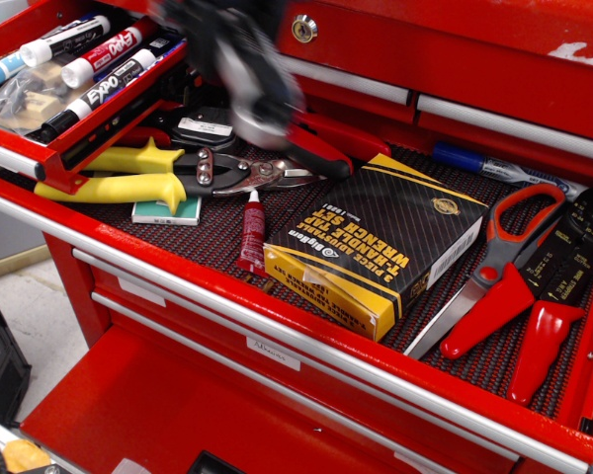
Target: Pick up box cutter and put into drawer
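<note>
My gripper (217,39) is a dark motion-blurred mass at the top, left of centre, above the back of the wide tool drawer (306,336). A blurred silver shape, the box cutter (262,104), hangs from it, with its rounded end low and to the right, so the gripper looks shut on it. It is in the air beside the open upper left drawer (74,133), which holds markers (99,54). The blur hides the fingers.
In the wide drawer lie yellow-handled snips (119,178), red-handled pliers (316,146), a red tube (253,232), a black and yellow wrench-set box (376,247), red scissors (504,281), a black crimper (573,242) and a blue pen (494,168).
</note>
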Robot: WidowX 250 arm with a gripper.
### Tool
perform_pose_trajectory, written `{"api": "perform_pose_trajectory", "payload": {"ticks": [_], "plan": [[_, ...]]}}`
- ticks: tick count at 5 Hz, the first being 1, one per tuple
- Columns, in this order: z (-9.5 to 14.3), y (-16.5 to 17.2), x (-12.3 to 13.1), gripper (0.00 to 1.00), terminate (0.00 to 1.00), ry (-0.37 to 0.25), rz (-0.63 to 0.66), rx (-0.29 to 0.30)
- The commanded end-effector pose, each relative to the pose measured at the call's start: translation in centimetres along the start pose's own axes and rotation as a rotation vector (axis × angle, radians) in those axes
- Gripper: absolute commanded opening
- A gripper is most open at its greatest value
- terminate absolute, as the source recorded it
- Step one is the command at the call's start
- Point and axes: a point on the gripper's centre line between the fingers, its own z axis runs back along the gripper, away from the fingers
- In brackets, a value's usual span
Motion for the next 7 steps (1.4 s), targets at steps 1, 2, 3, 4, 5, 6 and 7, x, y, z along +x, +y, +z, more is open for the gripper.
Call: {"api": "perform_pose_trajectory", "payload": {"ticks": [1,2,3,4,5,6,7], "plan": [[3.6,1.6,8.5,0.00,0.00,-0.092,-0.275,0.033],[2.8,3.5,12.0,0.00,0.00,-0.088,-0.365,0.025],[3.3,4.1,12.3,0.00,0.00,-0.112,-0.560,0.033],[3.3,4.1,12.3,1.00,0.00,-0.112,-0.560,0.033],[3.3,4.1,12.3,1.00,0.00,-0.112,-0.560,0.033],[3.3,4.1,12.3,1.00,0.00,-0.112,-0.560,0.033],[3.3,4.1,12.3,1.00,1.00,-0.112,-0.560,0.033]]}}
